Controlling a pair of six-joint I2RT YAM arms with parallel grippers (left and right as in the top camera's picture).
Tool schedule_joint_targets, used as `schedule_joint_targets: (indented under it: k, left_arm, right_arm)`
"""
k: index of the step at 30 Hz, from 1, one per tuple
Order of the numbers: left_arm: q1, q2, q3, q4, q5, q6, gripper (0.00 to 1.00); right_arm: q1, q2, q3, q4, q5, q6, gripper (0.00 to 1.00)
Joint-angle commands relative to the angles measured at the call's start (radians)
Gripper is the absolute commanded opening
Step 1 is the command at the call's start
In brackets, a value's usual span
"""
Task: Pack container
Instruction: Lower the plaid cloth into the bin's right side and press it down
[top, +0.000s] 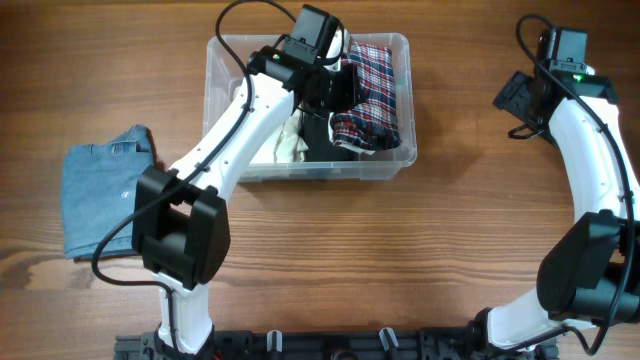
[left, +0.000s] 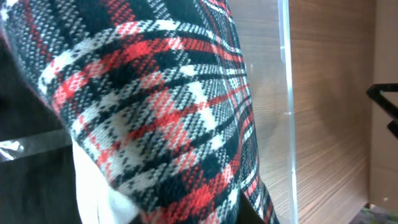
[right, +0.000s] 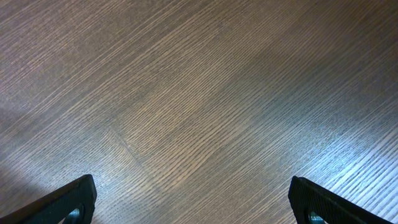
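Note:
The container (top: 409, 110) is a clear plastic tub at the back middle of the table. In it lie a red, black and white plaid cloth (top: 374, 92) on the right, a black cloth (top: 318, 135) and a white cloth (top: 290, 146). My left gripper (top: 338, 88) is down inside the tub at the plaid cloth's left edge. In the left wrist view the plaid cloth (left: 168, 112) fills the picture and hides the fingers, with the tub's clear wall (left: 286, 93) beside it. My right gripper (top: 520, 100) (right: 193, 202) is open and empty over bare wood.
A folded blue denim garment (top: 100, 195) lies on the table to the left of the tub. The wooden table (top: 400, 260) runs in front of the tub and between the arms.

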Motion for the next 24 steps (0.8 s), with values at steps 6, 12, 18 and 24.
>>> schedule_joint_targets:
  k: [6, 12, 18, 24]
  left_arm:
    - [-0.005, 0.003, 0.007, -0.029, -0.042, 0.004, 1.0]
    - [0.003, 0.003, 0.007, -0.034, -0.237, 0.046, 1.0]
    - [0.007, 0.002, 0.008, -0.057, -0.301, 0.17, 1.0]
    - [0.007, -0.084, 0.039, -0.054, -0.385, 0.182, 1.0]
  right_arm:
    - [-0.002, 0.012, 0.0, 0.004, -0.002, 0.013, 1.0]
    - [-0.002, 0.012, 0.0, 0.004, -0.002, 0.013, 1.0]
    - [-0.002, 0.012, 0.0, 0.004, -0.002, 0.013, 1.0]
    - [-0.002, 0.012, 0.0, 0.004, -0.002, 0.013, 1.0]
